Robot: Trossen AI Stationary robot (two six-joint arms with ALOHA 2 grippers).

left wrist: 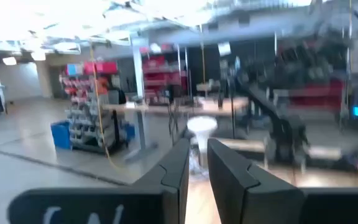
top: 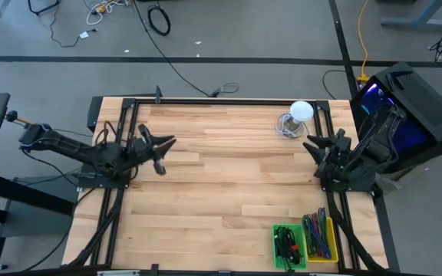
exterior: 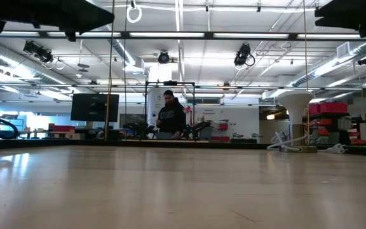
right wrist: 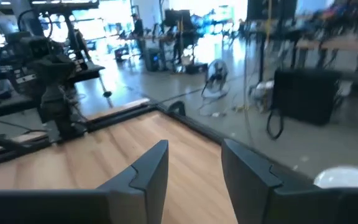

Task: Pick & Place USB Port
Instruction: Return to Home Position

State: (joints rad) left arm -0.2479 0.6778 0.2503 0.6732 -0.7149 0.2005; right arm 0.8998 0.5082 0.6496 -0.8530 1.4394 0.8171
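On the counter (top: 221,192) by the right arm (top: 359,157), the cables (top: 288,245) lie in the green basket (top: 275,245) and yellow basket (top: 334,244). Left claw (left wrist: 197,146) barely parted, right claw (right wrist: 196,146) wider, both empty. Homing, the right arm could clip the white lamp (top: 301,111).

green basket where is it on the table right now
High view: the green basket sits at the table's bottom edge on the right side, just left of the yellow basket, below the right gripper.

Baskets (top: 275,247) side by side, table (top: 221,184) near-right corner; stand (top: 301,112) far-right.
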